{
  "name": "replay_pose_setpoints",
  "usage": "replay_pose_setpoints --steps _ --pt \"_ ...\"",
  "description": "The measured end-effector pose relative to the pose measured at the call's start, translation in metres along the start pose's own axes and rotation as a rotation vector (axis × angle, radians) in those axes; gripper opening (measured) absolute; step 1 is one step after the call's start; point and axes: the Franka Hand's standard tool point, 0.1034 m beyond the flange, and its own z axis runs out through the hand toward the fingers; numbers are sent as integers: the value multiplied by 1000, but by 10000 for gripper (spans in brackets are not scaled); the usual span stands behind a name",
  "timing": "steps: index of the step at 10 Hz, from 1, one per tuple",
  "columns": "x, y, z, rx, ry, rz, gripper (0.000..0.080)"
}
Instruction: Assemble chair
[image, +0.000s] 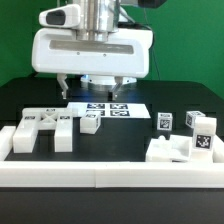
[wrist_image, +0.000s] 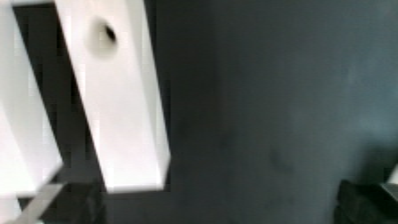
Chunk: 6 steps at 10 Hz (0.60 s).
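Running along near edge, border rail (image: 110, 178). Chair in loose white parts on black table (image: 30, 100): right cluster (image: 180, 148) at 4 o'clock in exterior view, left cluster (image: 45, 130) at 9 o'clock, small block (image: 90, 122) near centre, two cubes (image: 163, 122) at 3 o'clock. Tags too small to read. Wrist view blurred: white bar with hole (wrist_image: 107, 90), which part unclear. Marker board (image: 108, 108) behind block. Arm upright at 12 o'clock, top cropped; gripper (image: 92, 90) hovers over table, jaws wide apart, nothing held.

Setting: robotics lab rig. Evidence: black tabletop (image: 25, 100), green backdrop (image: 14, 40), white border rail (image: 110, 178), marker board (image: 112, 108), tag-bearing chair parts (image: 45, 128), robot arm (image: 92, 52) overhead.
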Motion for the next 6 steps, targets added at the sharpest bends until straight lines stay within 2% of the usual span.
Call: replay_pose_setpoints --steps 2,4,6 --pt "7 -4 -3 1 10 -9 649" --pt "6 -3 -2 1 8 -9 649" --pt "-14 10 5 10 8 -80 649"
